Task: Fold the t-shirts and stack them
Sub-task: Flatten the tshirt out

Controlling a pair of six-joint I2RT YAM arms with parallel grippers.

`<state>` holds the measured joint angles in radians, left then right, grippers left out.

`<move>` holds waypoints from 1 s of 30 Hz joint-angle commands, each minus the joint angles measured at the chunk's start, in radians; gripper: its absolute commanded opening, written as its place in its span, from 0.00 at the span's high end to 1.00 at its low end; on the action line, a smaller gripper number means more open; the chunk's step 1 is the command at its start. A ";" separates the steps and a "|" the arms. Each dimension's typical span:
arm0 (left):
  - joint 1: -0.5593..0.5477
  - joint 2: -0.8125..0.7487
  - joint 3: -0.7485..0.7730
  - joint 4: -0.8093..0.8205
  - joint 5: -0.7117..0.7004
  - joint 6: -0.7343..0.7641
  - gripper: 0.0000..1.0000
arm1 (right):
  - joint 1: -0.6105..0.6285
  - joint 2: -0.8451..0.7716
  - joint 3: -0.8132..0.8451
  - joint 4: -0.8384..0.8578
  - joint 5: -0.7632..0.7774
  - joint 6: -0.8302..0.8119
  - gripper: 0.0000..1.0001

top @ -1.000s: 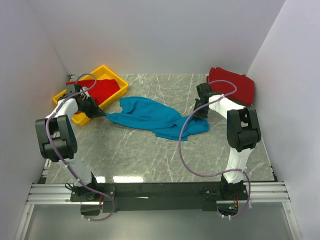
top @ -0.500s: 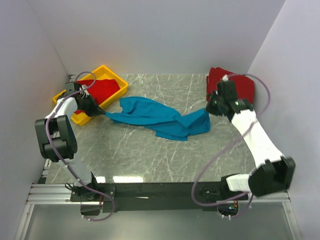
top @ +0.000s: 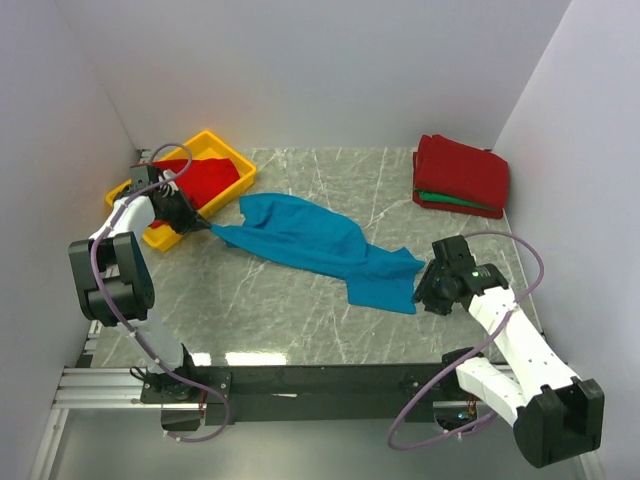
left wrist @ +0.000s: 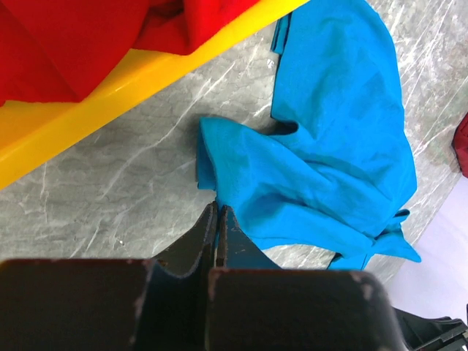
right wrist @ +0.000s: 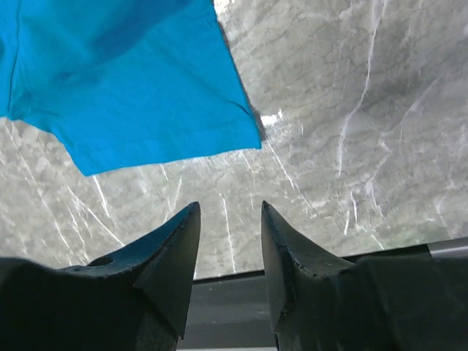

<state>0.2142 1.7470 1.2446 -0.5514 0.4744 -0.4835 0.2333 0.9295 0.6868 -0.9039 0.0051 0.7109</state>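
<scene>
The teal-blue t-shirt (top: 310, 240) lies stretched in a diagonal band across the marble table. Its left tip is pinched in my left gripper (top: 197, 224), which is shut on the cloth beside the yellow tray; in the left wrist view the shut gripper (left wrist: 218, 208) meets the teal cloth (left wrist: 329, 146). My right gripper (top: 425, 288) stands open just past the shirt's near-right corner, apart from it. In the right wrist view the open gripper (right wrist: 229, 208) holds nothing, and the teal hem (right wrist: 124, 80) lies ahead of it. A red t-shirt (top: 200, 180) is bunched in the tray.
The yellow tray (top: 225, 140) sits at the back left. A folded pile of red shirts (top: 460, 172) with a green one (top: 440, 199) near its bottom lies at the back right. White walls close in three sides; the black rail (top: 320, 380) runs along the near edge.
My right arm swung from the back right toward the near edge, dragging the teal shirt's right end with it, then opened and let the cloth go. The left gripper stayed put.
</scene>
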 commanded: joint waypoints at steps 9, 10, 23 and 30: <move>-0.004 -0.058 -0.031 0.039 0.026 0.010 1.00 | 0.003 0.136 -0.089 0.198 0.015 0.061 0.54; -0.004 -0.061 -0.031 0.039 0.027 0.010 1.00 | 0.004 0.144 -0.090 0.212 0.019 0.059 0.54; -0.004 -0.043 -0.016 0.031 0.024 0.011 1.00 | 0.004 0.281 -0.085 0.286 0.065 0.059 0.55; -0.004 -0.037 -0.013 0.028 0.024 0.011 1.00 | 0.004 0.305 -0.102 0.313 0.078 0.064 0.58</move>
<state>0.2142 1.7432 1.2144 -0.5362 0.4778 -0.4831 0.2333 1.2243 0.5961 -0.6277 0.0460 0.7628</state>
